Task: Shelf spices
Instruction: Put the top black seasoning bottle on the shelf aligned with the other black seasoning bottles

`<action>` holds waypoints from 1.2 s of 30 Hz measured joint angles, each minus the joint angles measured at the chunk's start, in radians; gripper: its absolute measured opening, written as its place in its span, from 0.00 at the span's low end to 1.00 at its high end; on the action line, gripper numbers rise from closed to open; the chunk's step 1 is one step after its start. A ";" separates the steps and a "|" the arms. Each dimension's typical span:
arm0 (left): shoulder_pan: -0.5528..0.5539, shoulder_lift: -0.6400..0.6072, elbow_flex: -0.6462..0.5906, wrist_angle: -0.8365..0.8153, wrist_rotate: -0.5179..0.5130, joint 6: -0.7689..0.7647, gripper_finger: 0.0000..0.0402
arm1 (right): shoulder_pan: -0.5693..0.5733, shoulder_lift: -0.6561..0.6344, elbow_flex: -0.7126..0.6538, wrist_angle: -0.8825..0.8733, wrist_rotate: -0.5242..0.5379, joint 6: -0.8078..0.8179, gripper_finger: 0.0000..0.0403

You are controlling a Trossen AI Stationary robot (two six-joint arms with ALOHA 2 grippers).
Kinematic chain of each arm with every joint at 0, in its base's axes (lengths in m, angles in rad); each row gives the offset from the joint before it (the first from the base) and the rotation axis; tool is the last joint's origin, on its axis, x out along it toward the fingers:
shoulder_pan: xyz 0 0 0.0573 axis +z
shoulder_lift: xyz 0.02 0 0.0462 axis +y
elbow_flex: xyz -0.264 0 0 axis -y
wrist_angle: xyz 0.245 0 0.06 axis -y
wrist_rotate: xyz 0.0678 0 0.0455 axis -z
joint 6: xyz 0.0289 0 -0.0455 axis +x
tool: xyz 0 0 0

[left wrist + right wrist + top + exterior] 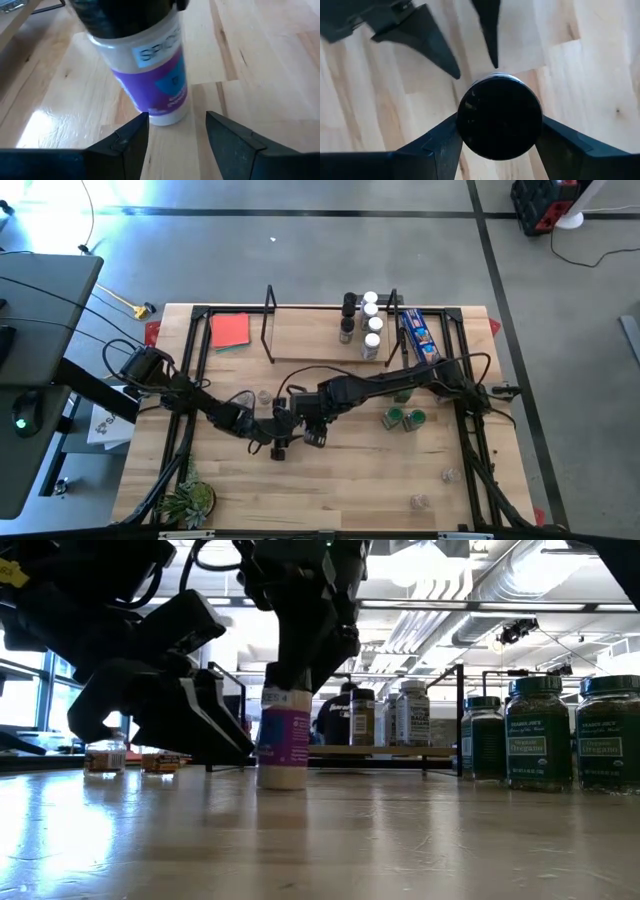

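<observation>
Your right gripper (499, 131) clamps black lid of purple-labelled spice jar (283, 738), upright on table (330, 490), well in front of shelf (310, 340). Left gripper (177, 135) open, just beside jar.

Table: light-wood plank table (330, 490) with black frame rails along its sides.
Far edge: low light-wood shelf with thin black uprights (300, 335); flat red card (229, 330); long blue snack packet (418, 335).
On shelf: upright white- and black-lidded jars (362, 320).
Centre: purple-labelled black-lidded spice jar (283, 745), standing.
Right side: green-lidded jars (403, 418).
Near corner: small green plant (188, 502).
</observation>
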 joint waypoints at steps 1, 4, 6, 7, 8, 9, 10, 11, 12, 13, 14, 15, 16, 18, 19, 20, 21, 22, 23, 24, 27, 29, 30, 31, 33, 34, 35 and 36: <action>-0.003 0.000 0.000 0.000 -0.003 0.000 0.46 | 0.004 0.000 0.000 0.001 0.000 -0.015 0.55; -0.007 0.000 0.000 0.000 -0.007 0.001 0.45 | 0.012 0.000 0.000 0.002 -0.021 -0.065 0.55; -0.007 0.000 0.000 0.000 -0.007 0.001 0.43 | 0.016 0.000 0.000 0.005 -0.018 -0.075 0.55; -0.007 0.000 0.001 0.000 -0.007 0.000 0.43 | 0.017 0.000 0.000 0.006 -0.014 -0.084 0.55; -0.007 0.000 0.001 -0.001 -0.007 0.000 0.43 | 0.017 0.000 0.000 0.008 -0.008 -0.095 0.56; -0.007 0.000 0.001 -0.001 -0.007 0.001 0.42 | 0.016 0.000 0.000 0.011 -0.001 -0.106 0.56; -0.007 0.000 0.001 -0.001 -0.005 0.000 0.42 | 0.015 0.000 0.000 0.015 0.006 -0.111 0.57; -0.007 0.000 0.001 -0.002 0.001 0.000 0.42 | 0.015 0.000 0.000 0.018 0.011 -0.114 0.58; -0.008 0.000 0.001 -0.002 0.006 -0.003 0.42 | 0.014 0.000 0.000 0.023 0.014 -0.115 0.59; -0.010 -0.001 0.001 -0.002 0.008 -0.006 0.42 | 0.014 0.000 0.000 0.026 0.009 -0.118 0.60; -0.013 -0.001 0.001 -0.006 0.008 -0.008 0.42 | 0.014 0.000 0.000 0.031 0.002 -0.119 0.61; -0.017 -0.002 0.001 -0.013 0.005 -0.007 0.42 | 0.014 0.000 0.000 0.034 0.000 -0.118 0.62; -0.022 -0.006 0.001 -0.027 -0.004 -0.008 0.42 | 0.014 0.000 0.000 0.034 0.000 -0.118 0.62; -0.033 -0.014 0.001 -0.053 -0.028 -0.016 0.42 | 0.014 0.000 0.000 0.034 0.000 -0.104 0.63; -0.038 -0.023 0.001 -0.073 -0.041 -0.022 0.42 | 0.013 0.000 0.000 0.035 -0.001 -0.088 0.63; -0.044 -0.029 0.001 -0.089 -0.051 -0.025 0.42 | 0.013 0.000 -0.001 0.038 -0.001 -0.077 0.63; -0.049 -0.035 0.002 -0.101 -0.056 -0.027 0.42 | 0.013 0.000 -0.001 0.045 -0.001 -0.068 0.63; -0.055 -0.041 0.002 -0.119 -0.066 -0.032 0.42 | 0.012 0.000 -0.001 0.053 -0.002 -0.069 0.63; -0.059 -0.045 0.002 -0.134 -0.074 -0.036 0.42 | 0.012 0.000 -0.001 0.057 -0.005 -0.077 0.63; -0.063 -0.047 0.002 -0.142 -0.081 -0.042 0.42 | 0.011 0.000 -0.001 0.059 -0.005 -0.094 0.63; -0.072 -0.048 0.002 -0.172 -0.090 -0.061 0.42 | 0.011 0.000 -0.001 0.070 0.019 -0.125 0.63; -0.076 -0.048 0.002 -0.188 -0.093 -0.076 0.42 | 0.011 0.000 0.000 0.070 0.025 -0.136 0.63; -0.079 -0.048 0.002 -0.195 -0.095 -0.082 0.42 | 0.013 0.001 0.002 0.067 0.025 -0.142 0.64; -0.080 -0.048 0.002 -0.200 -0.100 -0.086 0.42 | 0.014 0.001 0.003 0.070 0.026 -0.150 0.65; -0.081 -0.048 0.002 -0.201 -0.102 -0.087 0.42 | 0.016 0.001 0.004 0.071 0.042 -0.162 0.67; -0.081 -0.048 0.002 -0.202 -0.102 -0.087 0.42 | 0.016 0.001 0.004 0.070 0.058 -0.159 0.68; -0.081 -0.048 0.002 -0.202 -0.102 -0.087 0.42 | 0.019 0.001 0.004 0.070 0.076 -0.150 0.68; -0.081 -0.048 0.002 -0.203 -0.104 -0.087 0.42 | 0.020 0.001 0.004 0.069 0.084 -0.148 0.68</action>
